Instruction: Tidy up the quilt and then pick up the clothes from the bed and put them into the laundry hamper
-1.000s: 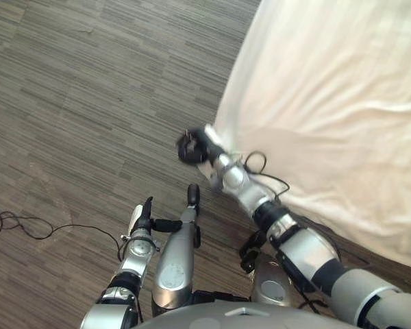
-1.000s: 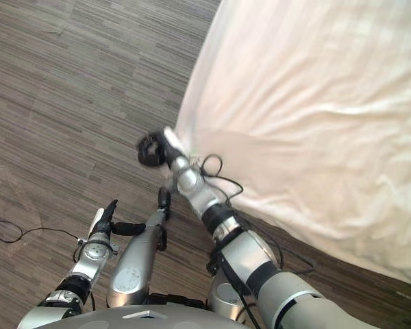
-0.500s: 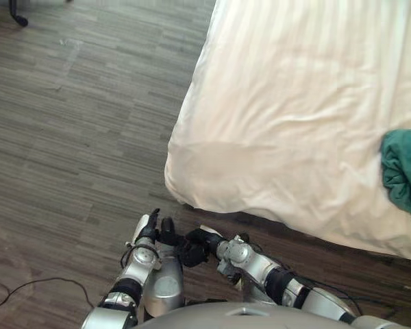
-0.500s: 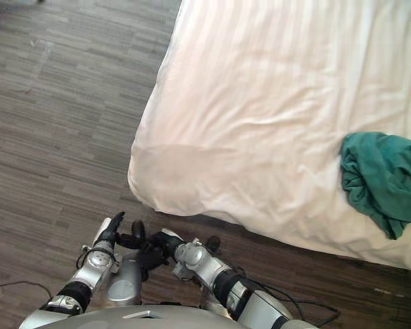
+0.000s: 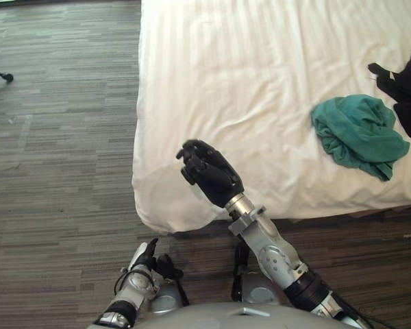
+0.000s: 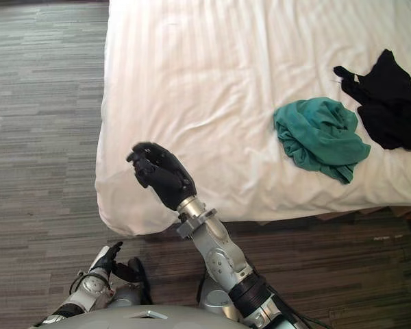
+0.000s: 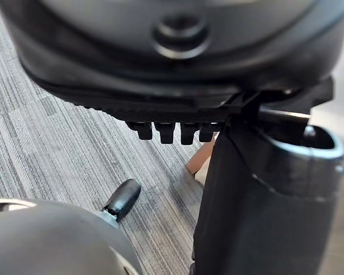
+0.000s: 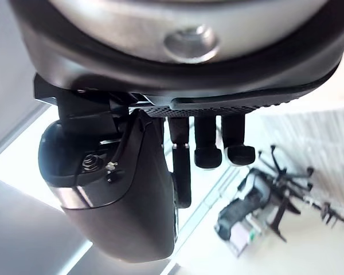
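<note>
Left eye view, right robot hand now raised

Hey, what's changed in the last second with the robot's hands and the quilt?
The right hand left the corner of the quilt, dropped low beside the left hand, then rose over that corner again, fingers curled and holding nothing. The camera swung, bringing the green garment and black garment into view. The left hand stayed low near the floor; the quilt lies flat as before.
</note>
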`<state>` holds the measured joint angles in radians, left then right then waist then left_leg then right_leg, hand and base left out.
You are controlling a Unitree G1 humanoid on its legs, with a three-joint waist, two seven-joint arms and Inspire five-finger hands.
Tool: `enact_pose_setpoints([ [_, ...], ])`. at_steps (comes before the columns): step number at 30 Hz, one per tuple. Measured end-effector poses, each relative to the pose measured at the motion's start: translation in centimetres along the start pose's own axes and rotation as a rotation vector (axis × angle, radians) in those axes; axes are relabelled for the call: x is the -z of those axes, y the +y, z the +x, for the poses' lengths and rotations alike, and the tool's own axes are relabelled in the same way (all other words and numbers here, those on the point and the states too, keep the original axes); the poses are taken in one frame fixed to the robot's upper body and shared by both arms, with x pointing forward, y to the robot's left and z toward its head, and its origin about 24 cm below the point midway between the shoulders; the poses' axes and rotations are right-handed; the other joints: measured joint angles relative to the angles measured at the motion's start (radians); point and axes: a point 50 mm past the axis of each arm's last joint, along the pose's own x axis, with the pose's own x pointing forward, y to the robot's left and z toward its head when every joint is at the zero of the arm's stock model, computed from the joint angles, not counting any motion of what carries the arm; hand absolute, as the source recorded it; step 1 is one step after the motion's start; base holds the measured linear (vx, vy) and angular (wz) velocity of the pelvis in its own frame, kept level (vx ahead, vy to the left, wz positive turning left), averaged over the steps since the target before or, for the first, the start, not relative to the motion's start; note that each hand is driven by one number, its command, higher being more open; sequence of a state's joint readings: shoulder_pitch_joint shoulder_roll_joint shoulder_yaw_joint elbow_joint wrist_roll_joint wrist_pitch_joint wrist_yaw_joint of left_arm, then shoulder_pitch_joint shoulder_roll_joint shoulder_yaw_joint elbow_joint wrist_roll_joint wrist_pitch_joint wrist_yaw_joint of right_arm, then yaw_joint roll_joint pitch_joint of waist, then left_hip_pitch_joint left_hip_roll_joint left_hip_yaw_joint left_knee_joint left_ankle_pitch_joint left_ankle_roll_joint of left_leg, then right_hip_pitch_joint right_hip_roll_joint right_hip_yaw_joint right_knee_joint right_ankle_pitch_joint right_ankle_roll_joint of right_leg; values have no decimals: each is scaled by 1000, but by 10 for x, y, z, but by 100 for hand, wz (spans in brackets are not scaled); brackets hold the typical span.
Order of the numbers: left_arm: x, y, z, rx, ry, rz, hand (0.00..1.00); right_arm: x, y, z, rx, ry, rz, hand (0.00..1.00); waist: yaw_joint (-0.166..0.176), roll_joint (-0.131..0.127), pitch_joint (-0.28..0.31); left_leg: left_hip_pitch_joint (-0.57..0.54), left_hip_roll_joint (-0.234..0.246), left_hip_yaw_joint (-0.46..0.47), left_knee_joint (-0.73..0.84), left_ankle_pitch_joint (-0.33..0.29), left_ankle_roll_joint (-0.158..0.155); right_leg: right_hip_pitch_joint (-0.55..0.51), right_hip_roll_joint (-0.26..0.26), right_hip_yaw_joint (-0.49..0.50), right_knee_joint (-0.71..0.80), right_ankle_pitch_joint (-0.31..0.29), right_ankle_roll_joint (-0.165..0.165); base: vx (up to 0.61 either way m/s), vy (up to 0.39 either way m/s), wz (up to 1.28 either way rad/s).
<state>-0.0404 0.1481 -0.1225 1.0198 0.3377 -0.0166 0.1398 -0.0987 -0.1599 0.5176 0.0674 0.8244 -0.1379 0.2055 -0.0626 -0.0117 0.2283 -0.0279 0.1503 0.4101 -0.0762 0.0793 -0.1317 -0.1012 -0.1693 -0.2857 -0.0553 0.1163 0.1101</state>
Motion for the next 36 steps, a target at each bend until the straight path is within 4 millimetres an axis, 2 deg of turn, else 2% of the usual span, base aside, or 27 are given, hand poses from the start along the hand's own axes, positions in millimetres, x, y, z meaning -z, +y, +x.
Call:
enact_pose_setpoints([
  [3,-7,-3,1,10,-20,16,100,6,-38,-14,192,57,-75,0,-9,25,11,-1,-1,7,0,0,0,-7,0,14,0,3,1,3,-13,-9],
  [6,-9,-6,1,26,-24,11,100,9,-74,-41,398,85,-138,0,-27,49,15,-1,-2,16,0,-3,-1,-13,0,20,0,6,2,0,-10,-8],
  [8,-11,-9,1,34,-28,6,100,13,-88,-58,490,99,-149,0,-41,64,11,2,-4,28,0,-5,0,-19,-1,33,0,8,4,10,-9,-17],
  [10,-13,-8,1,31,-36,2,100,19,-96,-68,561,106,-132,0,-58,70,10,6,-4,40,1,-6,0,-20,0,44,-1,11,4,-2,-12,-14],
  [13,-19,-5,2,23,-51,-9,100,19,-105,-78,651,58,-67,0,-67,69,10,26,-4,77,5,-18,-3,-19,3,77,-4,15,5,-16,-7,-28],
  [16,-14,1,3,2,-14,-55,100,23,-125,-107,886,-20,66,0,-92,60,12,50,-1,147,31,-52,-9,-20,9,149,-22,34,6,1,1,-70],
  [17,-11,3,3,-5,11,-101,100,21,-147,-148,1130,-54,123,0,-111,58,13,65,1,185,45,-71,-13,-25,14,184,-22,35,7,26,0,-71],
  [18,-9,4,3,-7,20,-115,100,21,-155,-169,1232,-58,141,0,-116,58,14,74,2,204,48,-79,-16,-27,17,199,-22,35,7,44,-6,-80],
  [19,-8,5,3,-10,29,-132,100,20,-165,-202,1377,-56,156,0,-129,59,14,85,8,227,57,-89,-21,-29,22,220,-22,35,8,59,-15,-83],
  [20,-6,7,4,-12,40,-148,100,17,-171,-246,1541,-45,158,0,-143,62,13,105,16,268,59,-104,-30,-36,33,251,-22,34,7,79,-8,-105],
  [21,-1,8,4,-13,68,-155,100,10,-172,-286,1672,-28,139,100,-159,65,15,128,19,299,57,-111,-38,-39,39,284,-22,34,7,75,-2,-97],
  [22,2,7,3,-8,83,-153,100,6,-171,-302,1720,-22,126,100,-169,69,17,142,20,316,55,-115,-44,-38,46,297,-22,33,7,75,10,-90],
  [23,10,5,1,7,114,-153,100,0,-167,-327,1787,-5,99,100,-193,73,18,162,26,349,55,-121,-51,-37,57,322,-21,33,6,57,-15,-72],
  [24,18,2,-1,15,138,-164,100,3,-160,-345,1832,24,93,100,-209,73,19,180,32,369,59,-129,-55,-32,70,339,-20,33,5,37,-25,-67],
  [25,21,1,-2,15,148,-173,100,7,-156,-351,1848,45,99,100,-210,72,20,189,33,381,70,-137,-59,-30,76,350,-15,31,3,-1,-30,-62],
  [26,30,1,-5,10,174,-222,100,18,-150,-356,1862,106,117,100,-202,63,22,198,51,377,133,-159,-48,-30,92,377,11,18,-5,-22,-46,-68],
  [27,33,1,-7,0,179,-253,100,31,-146,-352,1845,165,133,100,-187,49,27,189,81,334,238,-196,-23,-34,101,409,48,2,-6,-51,-80,-100],
  [28,40,-2,-10,-8,200,-316,100,47,-143,-342,1791,255,150,100,-165,41,32,158,117,212,397,-248,8,-39,116,456,97,-26,-13,-61,-82,-102],
  [29,44,-6,-13,-7,212,-349,100,53,-143,-335,1756,294,159,100,-154,43,32,143,127,140,464,-266,8,-43,126,483,116,-37,-18,-106,-8,-129],
  [30,48,-11,-16,-15,225,-433,100,62,-144,-317,1678,340,167,100,-136,57,34,110,140,-12,584,-304,-9,-59,150,524,147,-44,-23,-187,149,-137],
  [31,49,-14,-18,-24,228,-499,100,69,-144,-299,1601,378,156,100,-113,83,35,97,137,-142,669,-339,-30,-72,185,568,171,-47,-22,-215,203,-136],
  [32,49,-16,-19,-23,230,-518,100,73,-143,-292,1569,391,155,100,-101,94,36,98,128,-191,696,-355,-43,-74,201,586,180,-50,-18,-256,251,-129],
  [33,50,-18,-20,-25,239,-566,100,83,-138,-279,1500,441,140,100,-82,97,33,116,96,-267,706,-377,-33,-76,209,601,198,-51,-16,-538,423,-167],
  [34,50,-17,-22,-44,191,-575,100,94,-129,-257,1367,508,88,100,-77,69,25,214,9,-272,475,-541,15,-168,188,651,202,-33,9,-626,456,-179],
  [35,44,-13,-20,-50,152,-572,100,95,-129,-250,1347,523,58,100,-67,32,30,222,-46,-212,407,-529,21,-196,142,646,164,-25,-8,-670,402,-176],
  [36,35,-12,-17,-49,122,-565,100,98,-127,-251,1346,538,65,100,-50,8,40,236,-70,-160,359,-491,48,-196,96,588,112,-60,-60,-333,127,-111],
])
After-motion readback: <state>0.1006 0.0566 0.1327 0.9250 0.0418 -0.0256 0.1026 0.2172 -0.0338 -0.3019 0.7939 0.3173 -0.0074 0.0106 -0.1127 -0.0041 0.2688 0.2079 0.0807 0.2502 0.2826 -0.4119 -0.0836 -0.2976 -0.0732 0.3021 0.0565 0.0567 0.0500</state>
